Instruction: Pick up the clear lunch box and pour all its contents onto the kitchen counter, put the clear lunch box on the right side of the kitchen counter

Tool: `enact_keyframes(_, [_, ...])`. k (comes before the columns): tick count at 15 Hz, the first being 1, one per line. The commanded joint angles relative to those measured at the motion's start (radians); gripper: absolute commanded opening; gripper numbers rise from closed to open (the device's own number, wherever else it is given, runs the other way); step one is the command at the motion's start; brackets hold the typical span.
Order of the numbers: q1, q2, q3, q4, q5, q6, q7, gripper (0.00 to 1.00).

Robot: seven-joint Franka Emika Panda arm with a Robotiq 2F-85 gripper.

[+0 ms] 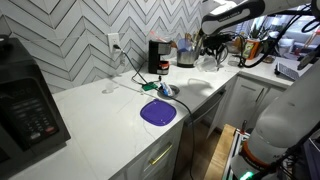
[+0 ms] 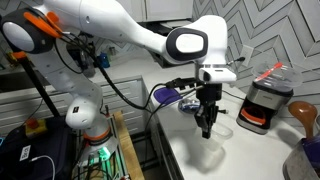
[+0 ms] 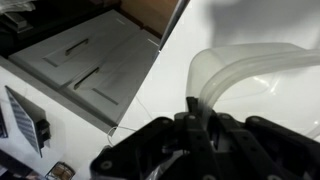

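My gripper [image 3: 190, 118] is shut on the rim of the clear lunch box [image 3: 245, 68], a see-through tub that curves up and to the right in the wrist view. In an exterior view the gripper [image 2: 207, 128] points down and holds the lunch box [image 2: 218, 128] low over the white kitchen counter [image 2: 200, 158]. I cannot tell whether the tub touches the counter. In the exterior view from the microwave end, the gripper [image 1: 212, 48] hangs at the far end of the counter [image 1: 100, 120], and the tub is a faint shape under it. The dark-green contents do not show in any view.
A square purple lid [image 1: 158, 112] [image 2: 165, 95] lies near the counter's front edge, with small objects [image 1: 163, 89] beside it. A black coffee machine [image 1: 157, 55] [image 2: 265, 100] stands by the tiled wall. A microwave [image 1: 25, 105] fills one end. The counter edge [image 3: 150, 85] runs close beside the gripper.
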Motion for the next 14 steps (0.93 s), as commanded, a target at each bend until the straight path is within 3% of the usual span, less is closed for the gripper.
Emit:
enact_keyframes(1, [-0.064,0.1,-0.079,0.08,0.229,0.147,-0.174,0.02])
enact_keyframes(3, [-0.072,0.152,-0.11,0.108,0.392,0.193,-0.263,0.02])
enact_keyframes(5, [-0.033,0.195,-0.17,0.125,0.549,0.198,-0.346,0.02])
enact_keyframes(6, [-0.087,0.241,-0.131,0.152,0.626,0.193,-0.393,0.02])
enact_keyframes(8, [-0.108,0.304,-0.131,0.179,0.709,0.183,-0.442,0.02])
enact_keyframes(9, [-0.122,0.33,-0.132,0.195,0.73,0.175,-0.448,0.02])
enact_keyframes(11, [-0.13,0.368,-0.132,0.229,0.63,0.166,-0.328,0.02])
enact_keyframes(12, [-0.127,0.321,-0.117,0.182,0.662,0.184,-0.384,0.06])
enact_keyframes(14, [-0.135,0.357,-0.12,0.21,0.65,0.183,-0.358,0.06])
